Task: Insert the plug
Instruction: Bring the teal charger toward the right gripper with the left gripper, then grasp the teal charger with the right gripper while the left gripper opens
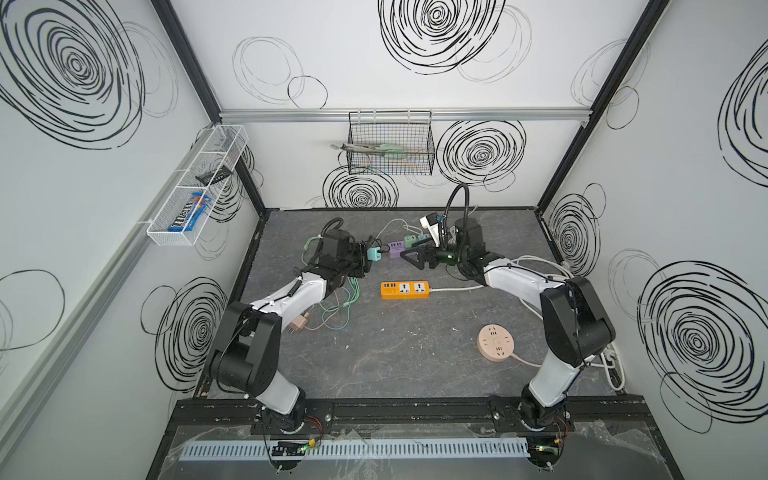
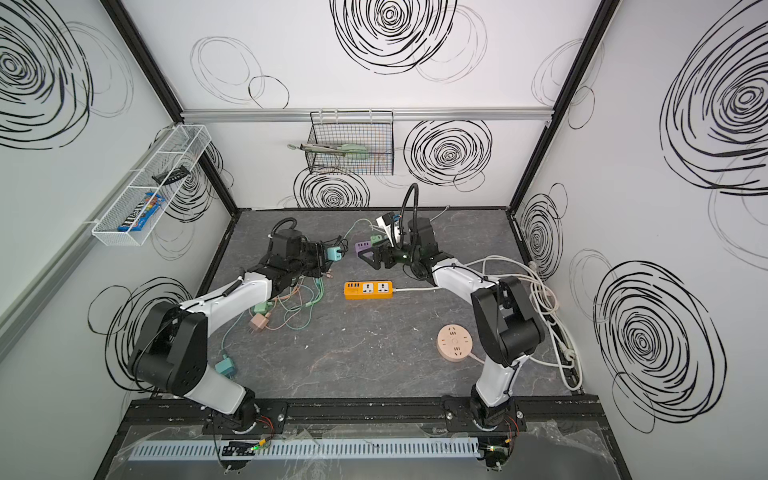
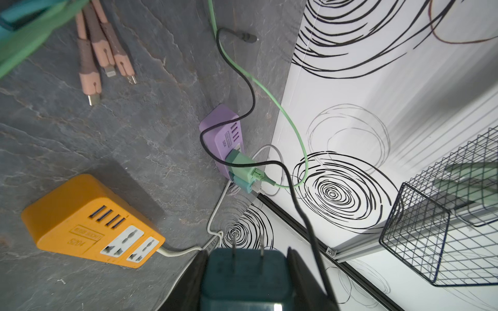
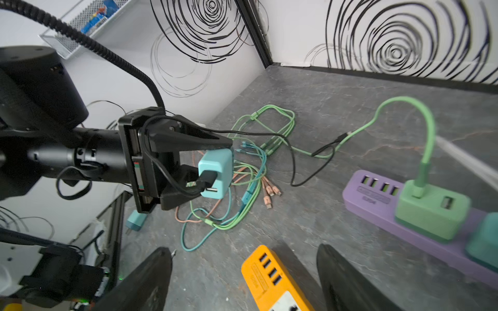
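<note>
Transport step. Holds plug (image 4: pixel 217 169) clamped in left jaws, clear of orange strip (image 1: pixel 404 289); right jaws apart, empty, near strip. Next, likely: right jaws take hold of plug.

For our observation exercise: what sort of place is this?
Probably a robotics test cell: white swirl-printed walls enclose a grey stone-patterned tabletop; a black-and-white left robot arm and right robot arm stand on a black metal rail; an orange plastic power strip lies between them.

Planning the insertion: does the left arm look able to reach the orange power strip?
Probably yes: the orange power strip, sockets empty, lies near the left end effector gripping the teal charger; nothing stands between.
</note>
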Robot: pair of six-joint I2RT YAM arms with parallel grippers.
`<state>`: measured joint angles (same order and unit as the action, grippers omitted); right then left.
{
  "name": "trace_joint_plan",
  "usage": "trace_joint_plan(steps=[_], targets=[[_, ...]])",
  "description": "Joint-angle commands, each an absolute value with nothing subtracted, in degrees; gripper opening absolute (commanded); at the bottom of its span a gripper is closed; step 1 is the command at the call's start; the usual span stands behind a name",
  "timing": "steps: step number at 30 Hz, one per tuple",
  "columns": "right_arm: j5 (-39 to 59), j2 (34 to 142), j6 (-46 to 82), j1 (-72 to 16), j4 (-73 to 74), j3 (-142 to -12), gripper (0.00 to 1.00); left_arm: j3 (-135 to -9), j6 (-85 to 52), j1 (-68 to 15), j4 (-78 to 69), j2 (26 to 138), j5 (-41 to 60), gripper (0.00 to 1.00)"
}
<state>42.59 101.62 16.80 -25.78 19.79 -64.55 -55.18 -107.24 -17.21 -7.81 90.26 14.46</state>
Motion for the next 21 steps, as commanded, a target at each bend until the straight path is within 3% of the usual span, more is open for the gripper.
trace_joint_plan(steps=[1, 10, 21], targets=[[45.65, 103.72, 22.85, -28.68, 24.13, -67.24, 0.88, -56.08, -108.97, -17.57, -11.6, 90.88, 15.12, 0.0], [35.7, 107.55, 21.69, -34.15, 23.45, -70.54, 0.85, -55.54, -111.11, -18.23, -13.62, 91.32, 14.56, 0.0], [35.05, 112.47, 23.38, -35.21, 22.0, -77.03, 0.71, -54.94, -112.5, -18.76, -14.03, 91.49, 15.03, 0.0]])
